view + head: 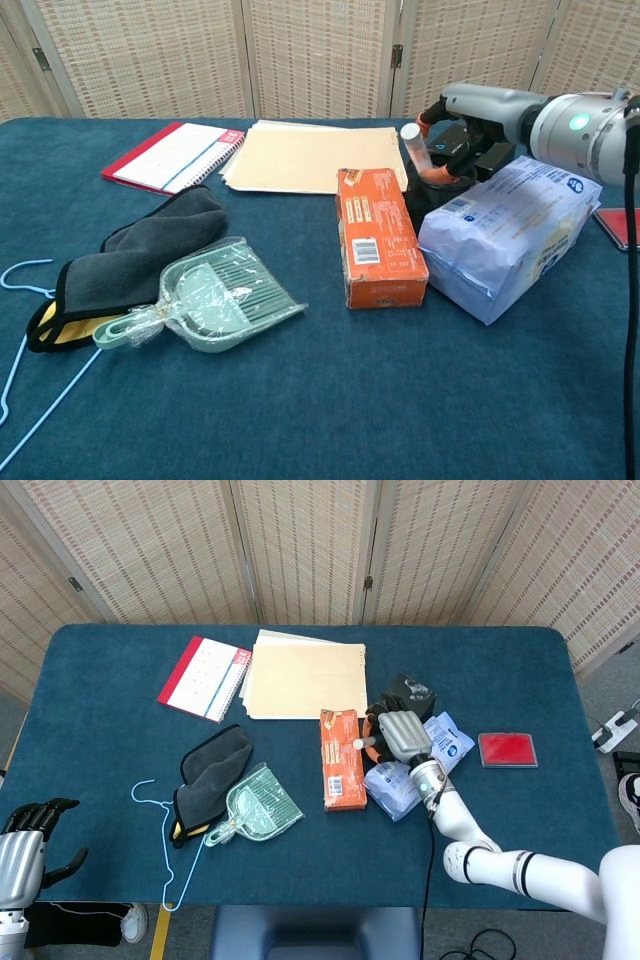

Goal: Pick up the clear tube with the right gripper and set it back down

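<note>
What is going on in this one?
The right hand holds the clear tube upright, low between the orange box and the blue-white packet, over a black item whose contact with the tube I cannot tell. The left hand hangs idle and open off the table's near left corner. The cloth, dustpan, hanger and notebook lie apart from both hands.
</note>
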